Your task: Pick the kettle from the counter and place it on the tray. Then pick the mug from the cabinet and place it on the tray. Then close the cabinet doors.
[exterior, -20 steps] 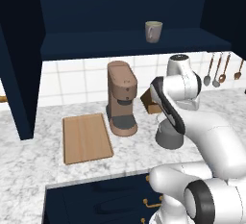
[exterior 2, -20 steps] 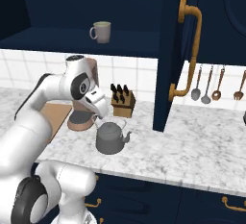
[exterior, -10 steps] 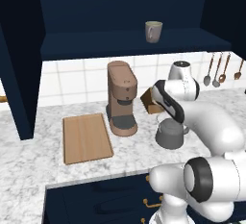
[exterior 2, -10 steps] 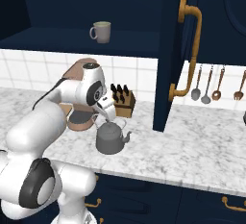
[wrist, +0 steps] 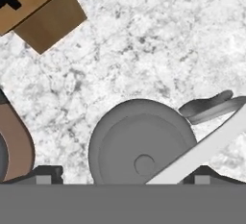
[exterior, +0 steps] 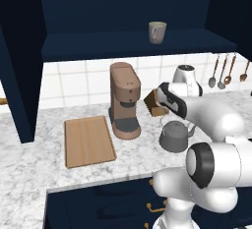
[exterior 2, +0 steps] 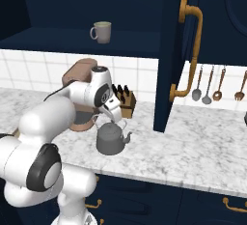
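Observation:
The dark grey kettle (exterior: 173, 135) (exterior 2: 112, 139) (wrist: 139, 146) stands on the marble counter (exterior: 29, 169) (exterior 2: 193, 147), right of the brown coffee machine (exterior: 124, 100). My gripper (exterior: 178, 117) (exterior 2: 114, 118) (wrist: 125, 175) hangs open just above it, one fingertip on each side of the lid, holding nothing. The kettle's pale handle (wrist: 202, 151) runs slantwise toward the right fingertip. The wooden tray (exterior: 88, 140) lies flat, left of the coffee machine. The mug (exterior: 157, 31) (exterior 2: 102, 31) stands on the shelf of the open cabinet (exterior: 98, 16).
A wooden knife block (exterior: 153, 102) (exterior 2: 126, 101) (wrist: 38, 6) stands right behind the kettle. An open cabinet door (exterior 2: 171, 50) with a brass handle (exterior 2: 190, 50) juts over the counter to the right, another door (exterior: 19, 66) at left. Utensils (exterior 2: 212, 81) hang on the tiled wall.
The hand has shifted slightly lower above the kettle. The jaws stayed open; the kettle, mug and tray have not moved.

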### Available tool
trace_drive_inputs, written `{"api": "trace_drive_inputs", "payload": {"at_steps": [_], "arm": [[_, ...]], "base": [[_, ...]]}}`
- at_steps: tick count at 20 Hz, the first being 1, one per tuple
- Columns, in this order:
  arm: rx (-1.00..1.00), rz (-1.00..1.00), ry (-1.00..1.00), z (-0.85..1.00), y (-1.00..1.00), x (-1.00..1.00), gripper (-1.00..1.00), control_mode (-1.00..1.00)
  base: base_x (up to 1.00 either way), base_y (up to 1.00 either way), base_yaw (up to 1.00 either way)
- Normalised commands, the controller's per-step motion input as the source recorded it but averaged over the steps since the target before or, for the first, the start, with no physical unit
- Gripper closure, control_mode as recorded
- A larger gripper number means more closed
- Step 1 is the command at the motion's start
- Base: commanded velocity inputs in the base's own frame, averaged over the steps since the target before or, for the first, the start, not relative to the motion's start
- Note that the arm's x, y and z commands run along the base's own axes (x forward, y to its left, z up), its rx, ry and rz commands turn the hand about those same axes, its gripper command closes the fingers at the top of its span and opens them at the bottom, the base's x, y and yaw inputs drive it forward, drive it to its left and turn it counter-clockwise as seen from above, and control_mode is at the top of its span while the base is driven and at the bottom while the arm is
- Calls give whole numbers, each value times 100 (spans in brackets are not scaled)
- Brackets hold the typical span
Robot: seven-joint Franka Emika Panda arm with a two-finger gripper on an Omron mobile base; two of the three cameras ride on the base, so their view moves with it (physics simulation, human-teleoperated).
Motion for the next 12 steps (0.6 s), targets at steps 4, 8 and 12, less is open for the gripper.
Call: {"api": "trace_drive_inputs", "payload": {"at_steps": [4, 8, 12], "arm": [[0, -1, 0, -17, -3, 15, -100, -100], [0, -7, 0, -16, -4, -17, -100, -100], [0, -7, 0, -23, -5, -14, 100, -100]], "base": [[0, 0, 0], [0, 0, 0], [0, 0, 0]]}}
